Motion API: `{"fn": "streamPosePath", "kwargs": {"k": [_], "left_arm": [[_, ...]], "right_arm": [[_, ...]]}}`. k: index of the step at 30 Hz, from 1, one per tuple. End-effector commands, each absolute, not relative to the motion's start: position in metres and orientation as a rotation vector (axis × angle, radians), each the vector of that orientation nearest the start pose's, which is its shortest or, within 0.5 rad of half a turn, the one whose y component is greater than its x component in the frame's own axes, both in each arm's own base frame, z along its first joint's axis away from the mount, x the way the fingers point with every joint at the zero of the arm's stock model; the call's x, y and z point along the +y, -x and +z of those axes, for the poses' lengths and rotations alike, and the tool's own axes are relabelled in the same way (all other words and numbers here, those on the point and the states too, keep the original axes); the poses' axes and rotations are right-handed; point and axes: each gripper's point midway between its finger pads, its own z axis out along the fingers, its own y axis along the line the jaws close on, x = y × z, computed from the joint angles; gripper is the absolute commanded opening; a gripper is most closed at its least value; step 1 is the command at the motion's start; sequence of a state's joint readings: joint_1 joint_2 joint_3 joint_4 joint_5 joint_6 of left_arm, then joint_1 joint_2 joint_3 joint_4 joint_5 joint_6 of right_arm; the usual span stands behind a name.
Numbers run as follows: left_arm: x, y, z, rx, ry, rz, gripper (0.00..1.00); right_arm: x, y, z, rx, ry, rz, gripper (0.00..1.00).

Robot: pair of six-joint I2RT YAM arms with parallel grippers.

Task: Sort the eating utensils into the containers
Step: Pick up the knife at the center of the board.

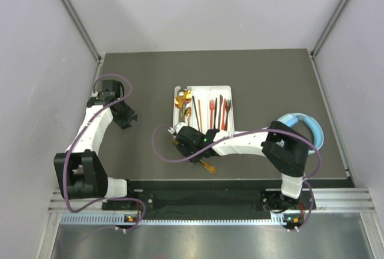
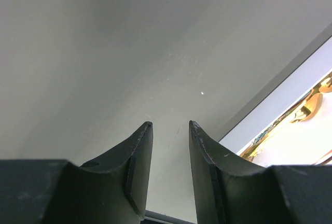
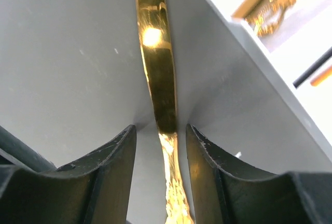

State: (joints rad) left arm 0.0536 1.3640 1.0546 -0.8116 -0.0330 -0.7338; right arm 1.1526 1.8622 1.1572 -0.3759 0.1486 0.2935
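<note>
On the right gripper (image 3: pixel 161 128), jaws part-open astride a gold utensil (image 3: pixel 155 53), not gripping; left gripper (image 2: pixel 170 124) jaws part-open, empty, nine o'clock of tray (image 1: pixel 203 87).

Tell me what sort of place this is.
Probably a robotics lab test cell, not a kitchen: a robot left arm and right arm bolted to a metal rail, plain walls framed by aluminium posts, and a dark table holding a white cutlery tray and headphones.
</note>
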Motion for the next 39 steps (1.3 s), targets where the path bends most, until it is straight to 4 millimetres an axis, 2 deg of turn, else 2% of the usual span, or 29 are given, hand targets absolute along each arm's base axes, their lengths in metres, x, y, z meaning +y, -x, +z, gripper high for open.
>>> {"fn": "streamPosePath", "kwargs": {"k": [1,5,9,15,19,22,23,24,26,28,29,32,33,36,38,39], "left_arm": [[-0.010,-0.300,0.126,2.464,1.045,-0.207,0.39],[-0.011,-0.301,0.127,2.467,1.052,-0.218,0.39],[-0.012,-0.304,0.127,2.456,1.057,-0.224,0.39],[-0.011,-0.301,0.125,2.467,1.045,-0.211,0.39],[-0.010,-0.300,0.124,2.471,1.041,-0.204,0.39],[-0.011,-0.300,0.123,2.474,1.040,-0.211,0.39],[-0.011,-0.300,0.123,2.472,1.037,-0.213,0.39],[-0.011,-0.300,0.123,2.471,1.039,-0.213,0.39],[-0.011,-0.299,0.122,2.474,1.039,-0.209,0.38],[-0.010,-0.298,0.122,2.474,1.037,-0.205,0.38],[-0.010,-0.298,0.121,2.475,1.038,-0.204,0.38],[-0.009,-0.297,0.121,2.471,1.038,-0.197,0.38],[-0.009,-0.297,0.121,2.470,1.038,-0.195,0.38],[-0.004,-0.296,0.121,2.460,1.048,-0.159,0.39],[0.001,-0.297,0.124,2.443,1.062,-0.128,0.39],[0.003,-0.297,0.123,2.437,1.071,-0.112,0.40]], "right_arm": [[0.270,-0.134,-0.028,2.741,1.169,-0.017,0.45],[0.259,-0.134,-0.023,2.745,1.192,-0.042,0.45],[0.258,-0.132,-0.029,2.760,1.209,-0.033,0.46],[0.265,-0.132,-0.043,2.780,1.207,-0.022,0.46],[0.271,-0.130,-0.045,2.789,1.191,0.014,0.43],[0.274,-0.127,-0.048,2.806,1.195,0.038,0.35],[0.275,-0.126,-0.049,2.807,1.196,0.042,0.25],[0.276,-0.124,-0.050,2.807,1.208,0.046,0.20],[0.276,-0.121,-0.052,2.808,1.227,0.034,0.17],[0.277,-0.117,-0.054,2.810,1.249,0.028,0.03],[0.278,-0.116,-0.055,2.808,1.259,0.031,0.00],[0.289,-0.115,-0.052,2.786,1.281,0.091,0.00],[0.301,-0.112,-0.047,2.771,1.302,0.151,0.00],[0.321,-0.113,-0.035,2.701,1.372,0.210,0.00],[0.328,-0.113,-0.029,2.671,1.409,0.237,0.00],[0.338,-0.114,-0.020,2.642,1.416,0.272,0.00]]}}
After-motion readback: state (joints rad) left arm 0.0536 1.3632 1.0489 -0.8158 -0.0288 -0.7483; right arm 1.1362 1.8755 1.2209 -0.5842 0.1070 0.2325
